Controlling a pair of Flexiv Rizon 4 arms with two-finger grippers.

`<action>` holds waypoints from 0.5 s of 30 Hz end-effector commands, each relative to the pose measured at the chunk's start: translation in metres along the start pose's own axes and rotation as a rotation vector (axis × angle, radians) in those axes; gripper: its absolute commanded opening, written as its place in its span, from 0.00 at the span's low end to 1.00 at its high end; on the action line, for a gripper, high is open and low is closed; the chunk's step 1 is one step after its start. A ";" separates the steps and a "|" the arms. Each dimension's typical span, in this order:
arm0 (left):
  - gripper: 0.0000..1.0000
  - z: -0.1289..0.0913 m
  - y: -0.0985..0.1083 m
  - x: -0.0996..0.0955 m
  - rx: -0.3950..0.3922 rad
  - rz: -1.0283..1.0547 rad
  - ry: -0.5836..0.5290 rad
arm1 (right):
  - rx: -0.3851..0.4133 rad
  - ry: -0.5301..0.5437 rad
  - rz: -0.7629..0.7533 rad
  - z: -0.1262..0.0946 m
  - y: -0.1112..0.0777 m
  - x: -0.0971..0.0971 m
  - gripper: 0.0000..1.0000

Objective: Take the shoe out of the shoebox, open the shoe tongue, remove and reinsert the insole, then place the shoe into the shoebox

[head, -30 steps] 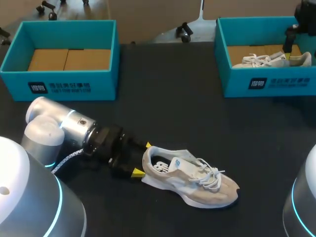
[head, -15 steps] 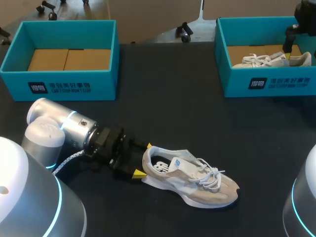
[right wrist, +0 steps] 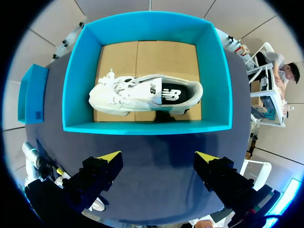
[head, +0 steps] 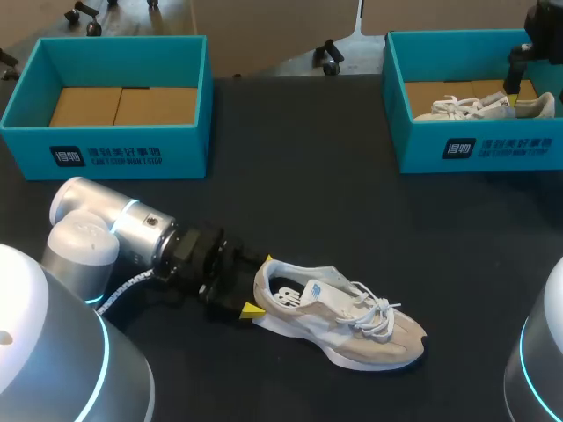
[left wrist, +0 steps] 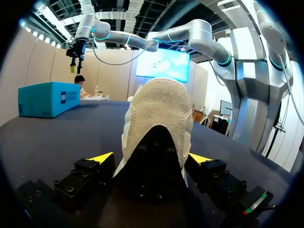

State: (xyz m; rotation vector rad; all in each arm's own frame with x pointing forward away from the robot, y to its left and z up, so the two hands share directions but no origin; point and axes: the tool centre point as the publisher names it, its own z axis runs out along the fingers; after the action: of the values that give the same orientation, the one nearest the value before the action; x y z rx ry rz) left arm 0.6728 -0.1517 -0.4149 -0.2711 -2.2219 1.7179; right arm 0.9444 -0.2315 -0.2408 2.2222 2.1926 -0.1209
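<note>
Two shoes are sitting in your workspace. The beige shoe point(head: 396, 338) is lying upright on its sole on the table point(head: 334, 193), outside both boxes, with its toe pointing toward your right side and its heel facing your left gripper point(head: 260, 285). The white shoe point(right wrist: 142, 95) is resting inside the right box point(head: 493, 149), on the cardboard floor. The left box point(head: 114, 154) is standing at the far left of the table, well apart from the beige shoe.

Your left gripper is lying low over the table at the beige shoe's heel, fingers spread with the heel between the yellow tips. In the left wrist view each tip is sitting just beside the heel, and you cannot tell whether either is touching it, so you are looking at open jaws rather than a grip. Compared with a second ago, this gripper is sitting slightly farther in around the heel. It has been creeping toward the shoe, while the finger spread is looking unchanged and the shoe is lying where it was.

Your right gripper point(right wrist: 158, 156) is hanging above the right box, looking straight down on the white shoe, its jaws standing wide open. It is staying where it was in the earlier frames.
</note>
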 end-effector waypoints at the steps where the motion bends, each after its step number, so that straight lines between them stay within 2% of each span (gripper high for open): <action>1: 1.00 0.005 0.001 -0.001 0.004 0.002 0.015 | -0.002 -0.001 0.000 0.000 -0.001 0.000 1.00; 8: 1.00 0.011 0.001 -0.001 -0.010 0.005 0.037 | -0.002 -0.001 0.000 0.000 -0.001 0.000 1.00; 15: 1.00 -0.001 0.004 0.001 -0.032 0.005 0.027 | -0.002 -0.001 0.000 0.000 -0.001 0.000 1.00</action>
State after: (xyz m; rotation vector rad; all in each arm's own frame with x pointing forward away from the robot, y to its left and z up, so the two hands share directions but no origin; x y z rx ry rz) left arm 0.6725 -0.1546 -0.4199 -0.3080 -2.2255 1.6772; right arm 0.9444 -0.2315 -0.2408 2.2222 2.1926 -0.1209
